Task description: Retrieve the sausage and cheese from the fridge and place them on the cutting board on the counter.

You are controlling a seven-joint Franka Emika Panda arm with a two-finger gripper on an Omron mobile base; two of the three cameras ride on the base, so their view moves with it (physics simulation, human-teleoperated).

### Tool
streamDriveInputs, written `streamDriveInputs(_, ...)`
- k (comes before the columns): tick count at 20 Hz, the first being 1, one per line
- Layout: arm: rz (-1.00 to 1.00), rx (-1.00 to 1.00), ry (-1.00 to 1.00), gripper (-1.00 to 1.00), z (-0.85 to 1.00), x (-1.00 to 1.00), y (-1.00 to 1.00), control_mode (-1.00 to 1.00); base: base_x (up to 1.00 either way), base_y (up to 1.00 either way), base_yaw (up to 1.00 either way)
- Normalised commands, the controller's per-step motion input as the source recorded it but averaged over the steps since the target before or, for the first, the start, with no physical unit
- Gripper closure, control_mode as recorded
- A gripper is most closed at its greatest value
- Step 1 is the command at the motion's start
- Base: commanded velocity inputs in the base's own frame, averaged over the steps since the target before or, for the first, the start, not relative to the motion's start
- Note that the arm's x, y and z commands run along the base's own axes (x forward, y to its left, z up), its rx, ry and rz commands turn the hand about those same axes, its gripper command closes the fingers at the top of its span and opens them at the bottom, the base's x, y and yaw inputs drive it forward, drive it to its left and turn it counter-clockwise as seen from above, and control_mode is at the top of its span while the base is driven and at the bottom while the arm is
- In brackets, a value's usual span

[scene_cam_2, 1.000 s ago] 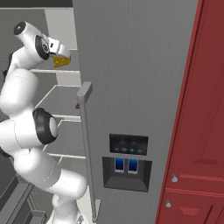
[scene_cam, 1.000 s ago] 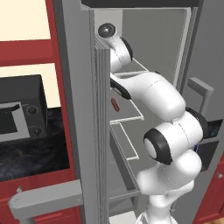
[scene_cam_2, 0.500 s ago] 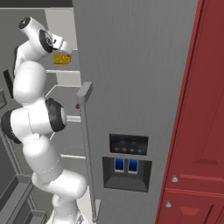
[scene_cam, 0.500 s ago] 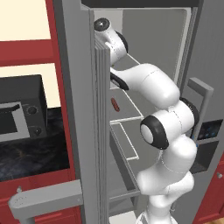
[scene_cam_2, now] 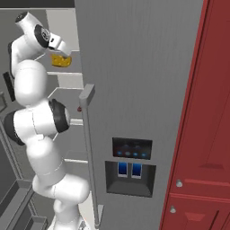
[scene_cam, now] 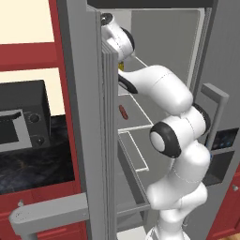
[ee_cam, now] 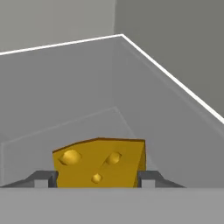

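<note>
Cheese (ee_cam: pixel 99 162) sits on an upper shelf (ee_cam: pixel 65 83) of the fridge (scene_cam_2: pixel 134 67), directly between our jaws (one fingertip (ee_cam: pixel 42 178) beside each flank); whether they already grip it, we cannot tell. Sausage (scene_cam: pixel 123 111) lies one shelf lower.

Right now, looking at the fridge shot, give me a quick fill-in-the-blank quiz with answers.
1. The gripper has a finger on each side of the ____.
2. The cheese is bright ____ in colour.
3. The sausage lies on a fridge ____.
Answers: cheese; yellow; shelf
</note>
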Motion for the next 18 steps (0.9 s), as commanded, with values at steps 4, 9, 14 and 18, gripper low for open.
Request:
streamDriveInputs(4, 0.0, 0.16, -0.11, 1.0, -0.12, -0.74, -0.09, -1.0, 0.0, 0.0, 0.0)
streamDriveInputs(9, 0.01, 0.15, -0.29, 1.0, 0.0, -0.99, -0.32, -1.0, 0.0, 0.0, 0.0)
streamDriveInputs(14, 0.05, 0.04, -0.32, 1.0, 0.0, -1.0, -0.38, -1.0, 0.0, 0.0, 0.0)
streamDriveInputs(18, 0.06, 0.0, -0.3, 1.0, 0.0, -1.0, -0.39, -1.0, 0.0, 0.0, 0.0)
